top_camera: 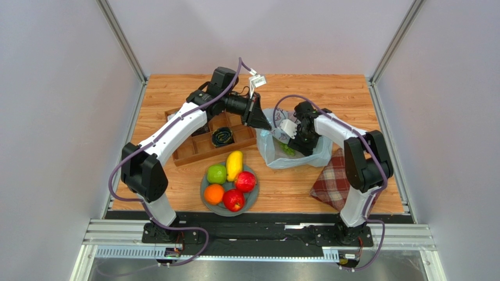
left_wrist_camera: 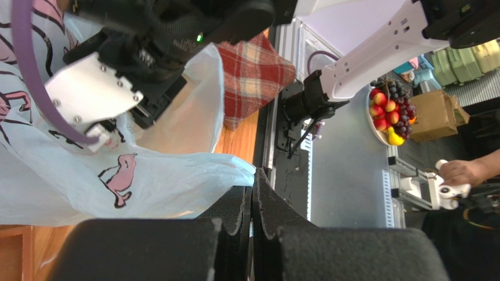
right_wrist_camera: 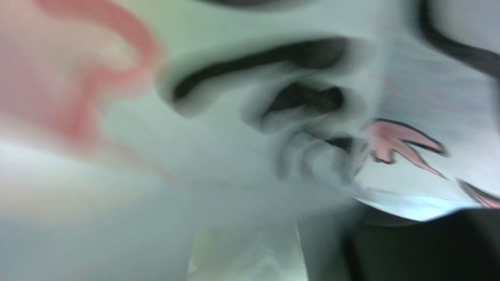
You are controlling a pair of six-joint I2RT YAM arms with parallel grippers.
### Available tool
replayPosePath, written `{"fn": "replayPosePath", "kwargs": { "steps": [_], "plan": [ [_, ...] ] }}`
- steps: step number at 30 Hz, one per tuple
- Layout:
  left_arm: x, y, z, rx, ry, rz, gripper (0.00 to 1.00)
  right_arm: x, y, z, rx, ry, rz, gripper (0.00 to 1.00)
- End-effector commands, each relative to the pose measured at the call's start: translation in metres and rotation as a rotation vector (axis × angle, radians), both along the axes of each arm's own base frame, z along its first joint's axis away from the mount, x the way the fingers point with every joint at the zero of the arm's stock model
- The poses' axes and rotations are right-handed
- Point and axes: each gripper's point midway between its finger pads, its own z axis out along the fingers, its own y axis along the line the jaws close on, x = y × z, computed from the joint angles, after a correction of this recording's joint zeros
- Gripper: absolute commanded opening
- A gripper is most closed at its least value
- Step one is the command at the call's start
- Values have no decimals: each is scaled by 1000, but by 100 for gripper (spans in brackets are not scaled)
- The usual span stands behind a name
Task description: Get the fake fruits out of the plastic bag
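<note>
My left gripper point(left_wrist_camera: 253, 202) is closed tight, its two black pads pressed together with a fold of the plastic bag point(left_wrist_camera: 70, 193) pinched between them. From above, it holds the bag's left edge up off the table point(top_camera: 281, 190), so the mouth stands open.

My right gripper point(top_camera: 298, 139) reaches down into that mouth from the right. Its fingers stand apart, but I cannot tell how wide: the overhead camera sees only the wrist above the film, and the right wrist camera gives me a blur of pale plastic with pink and black print pressed close to the lens. Whether it touches any fruit I cannot tell.

A green fruit point(top_camera: 287, 149) shows through the bag just beside the right gripper, too small for me to name its kind.

The other fruits lie on the grey plate point(top_camera: 252, 200) near the front edge, left of the bag: a green apple point(top_camera: 216, 174), a yellow mango point(top_camera: 234, 165), two red apples point(top_camera: 245, 181), and an orange point(top_camera: 213, 194).

A wooden compartment tray point(top_camera: 188, 153) sits under my left arm, with a dark coiled item point(top_camera: 223, 136) in one compartment. A red plaid cloth point(top_camera: 331, 178) lies just right of the bag, below my right arm.
</note>
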Motion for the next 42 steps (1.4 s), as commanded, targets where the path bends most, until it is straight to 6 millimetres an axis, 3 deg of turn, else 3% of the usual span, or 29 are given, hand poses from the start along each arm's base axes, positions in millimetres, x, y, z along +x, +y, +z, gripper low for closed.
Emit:
{"fn": "replayPosePath", "kwargs": {
  "steps": [1,4,7,9,11,14,16,19,20,22,23,26,28,30,35,38,39,41,42],
  "plan": [
    [3,6,8,-8,-97,21,0,25,19,72,228,-109,-113,53],
    [11,8,5,25,-132,62,0,27,26,107,417,-76,-230,49],
    [18,10,13,45,-198,90,0,23,35,149,661,-3,-323,46],
    [21,12,24,39,-238,101,0,20,33,165,732,5,-362,44],
    [19,14,42,17,-284,108,0,11,28,179,733,-25,-335,43],
    [16,13,61,-15,-299,108,0,-18,44,203,794,-48,-157,54],
    [14,10,65,-35,-265,97,0,-41,63,196,759,-29,-48,61],
    [11,2,80,-95,-223,68,0,-57,79,164,643,-26,10,57],
    [13,0,85,-112,-224,65,0,-45,83,163,638,-91,3,50],
    [12,-2,93,-134,-208,54,0,-41,81,146,577,-141,-11,42],
    [12,-3,94,-136,-206,52,0,-31,82,144,572,-187,-8,27],
    [11,-3,100,-149,-208,45,0,-11,77,128,501,-256,-54,9],
    [8,-3,103,-159,-205,34,0,1,74,118,457,-271,-95,8],
    [7,-2,103,-157,-213,36,0,15,75,126,457,-303,-122,8],
    [5,-1,104,-163,-214,33,0,27,85,136,497,-334,-100,11],
    [8,-3,111,-179,-223,45,0,9,113,121,598,-213,12,16],
    [11,-5,109,-178,-209,46,0,2,121,106,604,-165,42,17],
    [15,-7,116,-193,-220,43,0,13,124,94,573,-204,50,16],
    [17,-9,114,-194,-204,36,0,27,113,82,495,-255,5,16]
  ]
}}
